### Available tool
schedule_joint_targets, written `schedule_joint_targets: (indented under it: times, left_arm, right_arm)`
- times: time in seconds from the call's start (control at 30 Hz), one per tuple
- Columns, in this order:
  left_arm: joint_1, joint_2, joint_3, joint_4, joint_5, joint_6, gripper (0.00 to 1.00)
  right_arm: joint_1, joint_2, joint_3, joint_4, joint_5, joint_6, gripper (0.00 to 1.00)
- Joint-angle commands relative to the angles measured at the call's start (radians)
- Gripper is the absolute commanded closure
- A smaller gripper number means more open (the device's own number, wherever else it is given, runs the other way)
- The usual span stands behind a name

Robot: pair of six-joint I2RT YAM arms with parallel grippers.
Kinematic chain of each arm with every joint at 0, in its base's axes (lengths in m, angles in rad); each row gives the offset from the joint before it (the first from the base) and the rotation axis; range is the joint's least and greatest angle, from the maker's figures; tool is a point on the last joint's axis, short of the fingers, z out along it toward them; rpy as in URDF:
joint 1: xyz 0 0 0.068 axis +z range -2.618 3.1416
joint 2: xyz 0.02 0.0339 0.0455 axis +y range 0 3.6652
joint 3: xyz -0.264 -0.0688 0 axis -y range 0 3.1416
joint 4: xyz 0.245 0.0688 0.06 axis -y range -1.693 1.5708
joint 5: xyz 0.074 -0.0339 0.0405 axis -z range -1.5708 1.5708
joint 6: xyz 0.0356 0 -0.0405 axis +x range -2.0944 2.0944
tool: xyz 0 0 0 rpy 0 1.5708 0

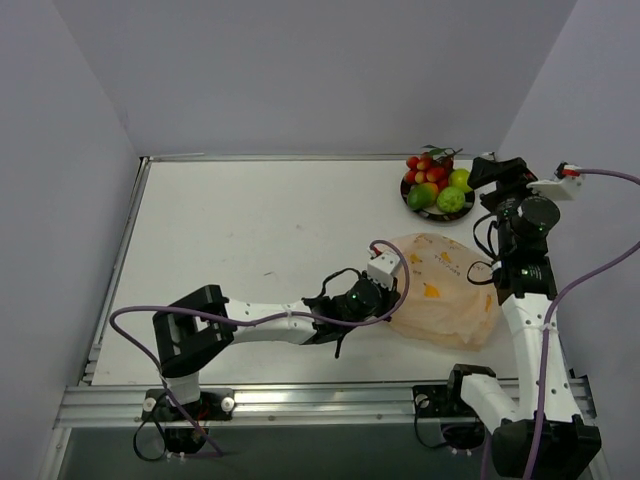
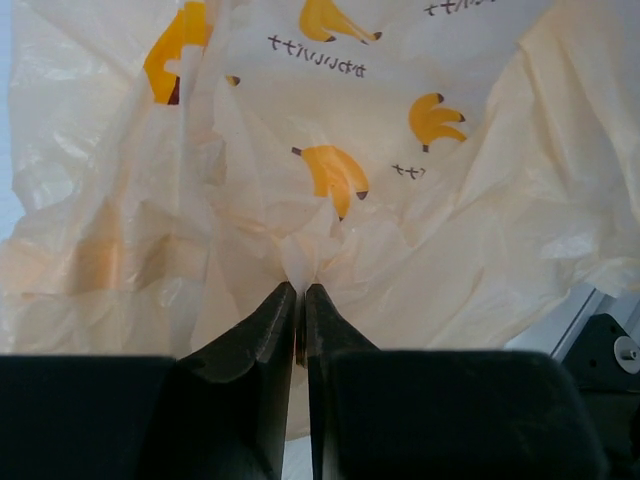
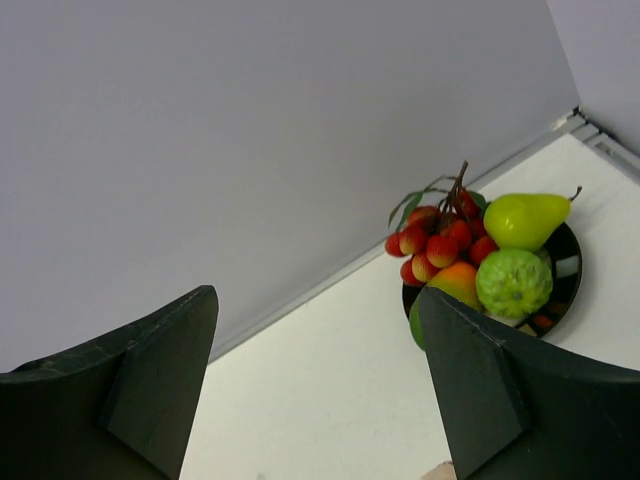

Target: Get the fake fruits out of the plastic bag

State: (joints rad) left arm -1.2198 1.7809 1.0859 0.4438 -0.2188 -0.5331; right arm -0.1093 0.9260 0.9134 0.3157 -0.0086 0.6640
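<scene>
- Top view: the table (image 1: pixel 250 230) is bare across its left and middle, and everything crowds its right edge. The plastic bag (image 1: pixel 450 295) slumps crumpled and pale peach near the right front. The left gripper (image 1: pixel 392 298) meets the bag's left side. The fake fruits (image 1: pixel 435 183) are heaped on a dark plate (image 1: pixel 432 211) in the far right corner, well apart from the bag. The right gripper (image 1: pixel 492 172) is just beside the plate.
- Left wrist: the left gripper (image 2: pixel 300 292) is clenched on a thin fold of the bag (image 2: pixel 430 230). The translucent, banana-printed film fills the view.
- Right wrist: the right gripper (image 3: pixel 315 300) is released, fingers wide apart with nothing between them. Beyond it, red berries (image 3: pixel 432 242), a yellow-green fruit (image 3: pixel 525 218) and a bumpy green fruit (image 3: pixel 513 282) sit on the plate (image 3: pixel 571 262), close to the back wall (image 3: pixel 250 120).
</scene>
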Motion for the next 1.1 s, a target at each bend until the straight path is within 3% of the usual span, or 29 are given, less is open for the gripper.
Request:
schedule_joint_targets:
  times: [0.0,0.1,0.13,0.2,0.23,0.3,0.53,0.7,0.87,1.07]
  left_arm:
    - [0.000,-0.003,0.058,0.007,-0.040,-0.025,0.91]
    - [0.000,-0.005,0.095,0.000,-0.047,0.002,0.73]
    - [0.000,-0.015,0.103,-0.008,-0.057,0.011,0.56]
    - [0.000,-0.037,0.120,-0.031,-0.074,0.044,0.40]
    - [0.006,-0.070,0.130,-0.052,-0.091,0.064,0.15]
    - [0.009,-0.119,0.160,-0.125,-0.114,0.085,0.05]
    - [0.013,-0.392,0.178,-0.309,-0.275,0.205,0.06]
    - [0.022,-0.561,0.166,-0.565,-0.460,0.210,0.06]
    - [0.020,-0.736,0.131,-0.739,-0.513,0.220,0.06]
    - [0.025,-0.922,0.138,-0.817,-0.614,0.323,0.06]
  right_arm:
    - [0.008,0.019,0.027,-0.038,-0.103,-0.015,0.23]
    - [0.010,0.014,0.038,-0.043,-0.132,-0.014,0.17]
    - [0.011,0.011,0.048,-0.050,-0.151,-0.015,0.13]
    - [0.013,0.001,0.068,-0.073,-0.162,-0.018,0.01]
    - [0.013,-0.004,0.080,-0.098,-0.165,-0.026,0.00]
    - [0.014,-0.030,0.110,-0.116,-0.160,-0.032,0.00]
    - [0.016,-0.111,0.137,-0.156,-0.151,-0.020,0.00]
    - [0.017,-0.138,0.117,-0.156,-0.172,-0.018,0.00]
    - [0.020,-0.157,0.116,-0.142,-0.206,-0.001,0.00]
    - [0.025,-0.182,0.087,-0.047,-0.278,0.057,0.00]
